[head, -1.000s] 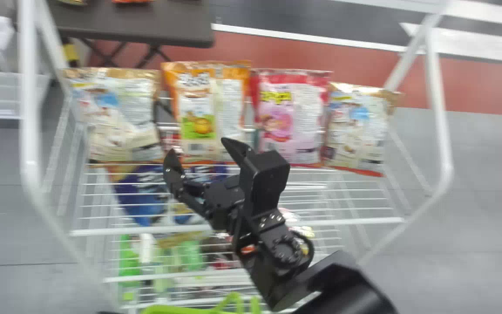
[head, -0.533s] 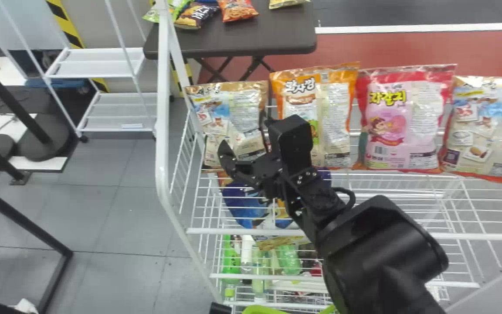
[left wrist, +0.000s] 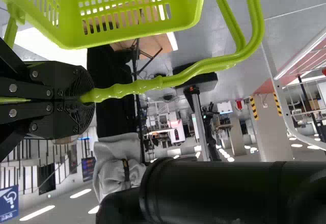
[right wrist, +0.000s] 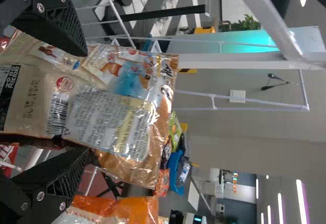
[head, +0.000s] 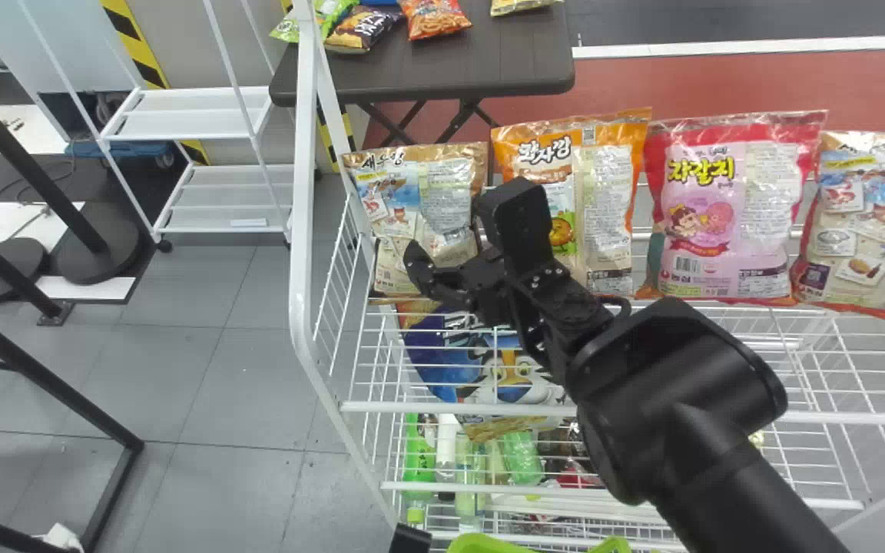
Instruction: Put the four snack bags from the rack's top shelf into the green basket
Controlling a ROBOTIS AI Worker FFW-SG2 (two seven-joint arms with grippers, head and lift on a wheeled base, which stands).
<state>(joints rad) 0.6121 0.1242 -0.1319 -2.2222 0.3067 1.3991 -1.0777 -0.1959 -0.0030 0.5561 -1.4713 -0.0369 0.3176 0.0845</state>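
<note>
Right wrist view, right gripper [right wrist: 87, 102]: fingers wide, straddling the tan snack bag [right wrist: 122, 127].
Top shelf [head: 412, 407]: bag's upright at its left end; imo centre up, squeeze softly.
Orange snack bag [head: 608, 200]: right beside it, so lift straight, don't snag.
Green basket [left wrist: 127, 36]: left gripper [left wrist: 84, 102] clamps its handle [left wrist: 137, 86].

Glossy, crinkled plastic snack bag [right wrist: 112, 117].

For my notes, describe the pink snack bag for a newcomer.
On the white wire rack, four bags stand in a row on the top shelf. Third from the left, between an orange bag and a beige bag, the pink snack bag alone is pink with red edges.
</note>
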